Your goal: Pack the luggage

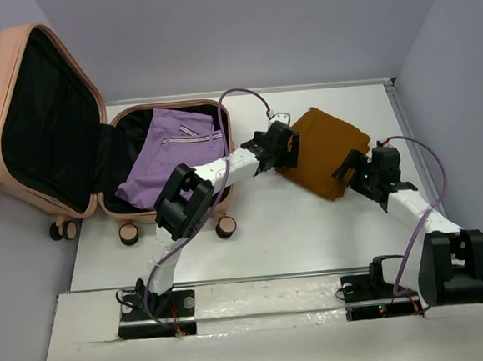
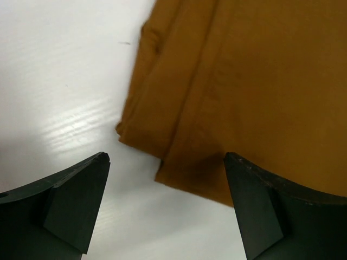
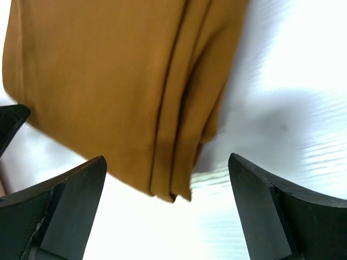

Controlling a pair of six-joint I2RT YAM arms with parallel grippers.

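Looking across the top view from the left, I see the luggage (image 1: 62,128) lying open in the upper left of the frame. Its lid is tilted back at the far left, and its lower half lies flat on the white table (image 1: 295,226) with the wheels toward the bottom of the picture. A folded purple cloth (image 1: 172,152) lies inside that lower half.

My left arm reaches up past the luggage's right corner. My left claw (image 2: 165,158) sits at the left edge of the folded mustard cloth (image 1: 326,144), just right of centre. Its jaws are spread wide and hold nothing. In the left wrist view, one finger is over bare table and the other over the cloth, with the cloth's corner between them.

Further right, my right claw (image 3: 166,158) is at the cloth's lower right edge. It too is spread wide and empty, with the folded edge lying between its fingers.
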